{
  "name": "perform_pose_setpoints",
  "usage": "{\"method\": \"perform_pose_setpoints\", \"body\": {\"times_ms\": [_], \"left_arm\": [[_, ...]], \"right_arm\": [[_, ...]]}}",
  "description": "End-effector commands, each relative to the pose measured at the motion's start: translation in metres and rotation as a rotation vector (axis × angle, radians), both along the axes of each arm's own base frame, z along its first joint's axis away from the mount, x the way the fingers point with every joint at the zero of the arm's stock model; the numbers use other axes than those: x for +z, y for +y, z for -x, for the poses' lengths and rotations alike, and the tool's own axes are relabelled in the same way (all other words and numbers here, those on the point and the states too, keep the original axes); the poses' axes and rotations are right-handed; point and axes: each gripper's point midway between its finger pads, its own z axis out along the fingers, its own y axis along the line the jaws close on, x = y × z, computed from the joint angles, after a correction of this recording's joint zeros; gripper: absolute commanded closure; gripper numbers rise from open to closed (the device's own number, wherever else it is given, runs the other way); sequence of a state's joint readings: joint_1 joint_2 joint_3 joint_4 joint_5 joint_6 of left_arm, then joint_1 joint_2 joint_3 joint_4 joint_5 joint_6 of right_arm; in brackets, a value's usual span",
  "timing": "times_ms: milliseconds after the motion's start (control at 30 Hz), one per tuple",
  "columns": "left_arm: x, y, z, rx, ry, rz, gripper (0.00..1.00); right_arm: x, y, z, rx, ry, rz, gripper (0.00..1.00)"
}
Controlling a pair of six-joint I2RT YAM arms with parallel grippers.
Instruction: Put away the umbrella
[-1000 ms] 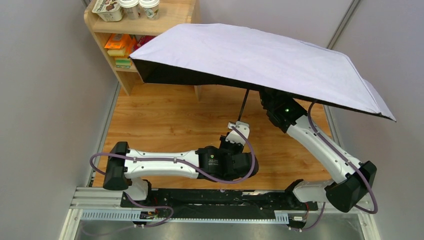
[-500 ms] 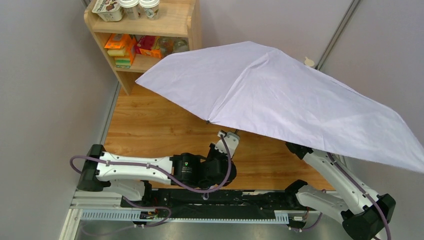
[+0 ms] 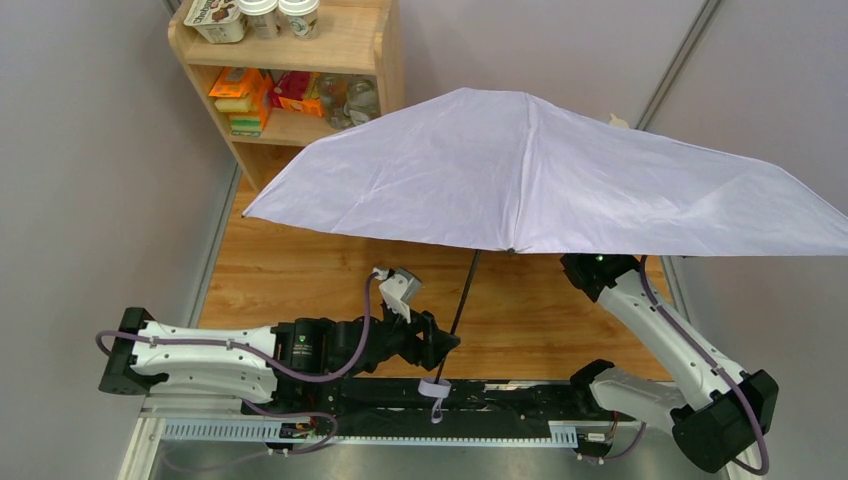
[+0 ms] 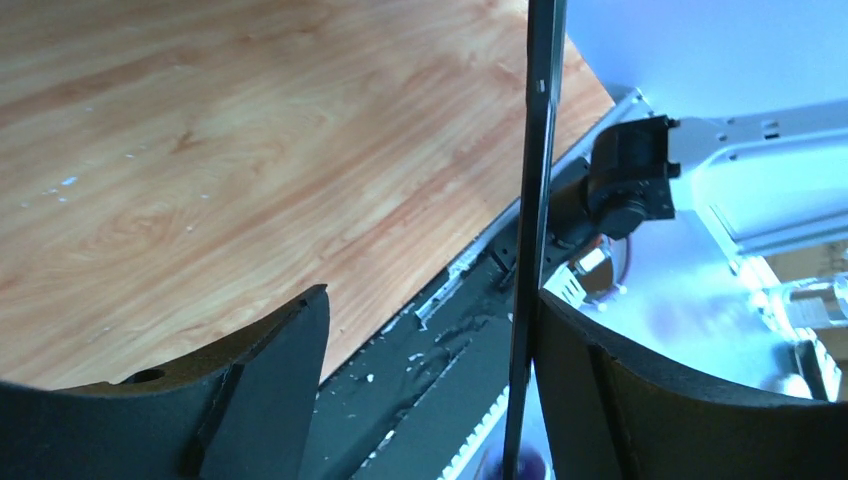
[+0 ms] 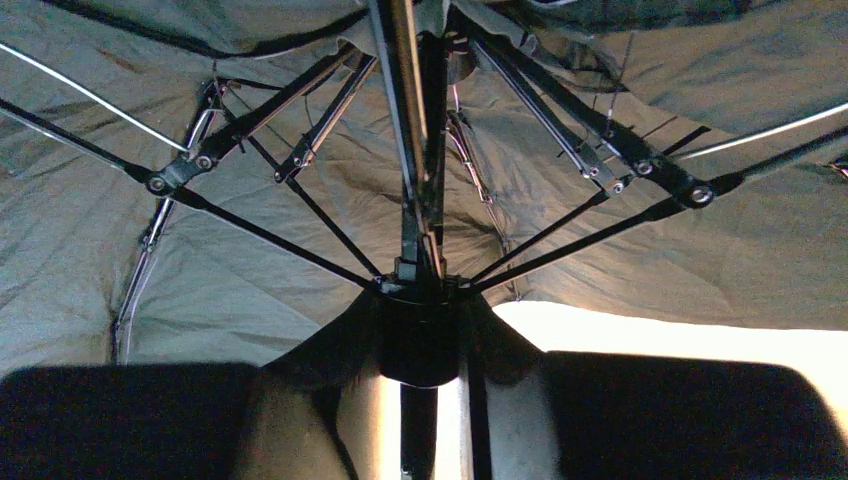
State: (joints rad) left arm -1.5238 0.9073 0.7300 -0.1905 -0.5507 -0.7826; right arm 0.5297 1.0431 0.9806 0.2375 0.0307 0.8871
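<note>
Left wrist view: looking through the left gripper [image 4: 432, 300], released and spread wide, with the black shaft [image 4: 533, 200] just brushing one finger's inner face, so steadying, not gripping. Over to the right gripper [image 5: 420, 365], clenched, by the look of it, around the runner [image 5: 420, 325] beneath the ribs [image 5: 290, 235], so carrying the whole umbrella [image 3: 540, 170]. Partly open, held aloft above the table [image 3: 300, 270], handle [image 3: 434, 386] dangling at the near edge. Probably set up for drawing that runner down the shaft to collapse it.
</note>
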Motion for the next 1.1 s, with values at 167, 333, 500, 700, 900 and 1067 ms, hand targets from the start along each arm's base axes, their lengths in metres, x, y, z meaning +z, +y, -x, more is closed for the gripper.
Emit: {"method": "perform_pose_setpoints", "body": {"times_ms": [167, 333, 500, 700, 900, 1067], "left_arm": [[0.012, -0.020, 0.012, -0.096, 0.003, 0.102, 0.33], [0.021, -0.038, 0.001, -0.119, -0.039, 0.074, 0.55], [0.028, -0.063, 0.009, -0.226, -0.023, 0.091, 0.43], [0.019, -0.055, -0.010, -0.147, -0.012, 0.013, 1.00], [0.072, -0.027, -0.057, 0.019, -0.099, 0.112, 1.00], [0.090, -0.025, -0.077, 0.020, -0.107, 0.139, 1.00]], "right_arm": [[0.066, -0.002, 0.008, 0.112, -0.139, -0.100, 1.00], [0.066, -0.003, 0.013, 0.125, -0.134, -0.097, 1.00], [0.080, -0.008, 0.011, 0.112, -0.152, -0.091, 1.00], [0.084, -0.011, 0.004, 0.120, -0.147, -0.071, 1.00], [-0.014, 0.027, 0.020, 0.244, 0.042, 0.016, 1.00], [-0.083, 0.078, 0.078, 0.337, 0.089, 0.021, 1.00]]}}
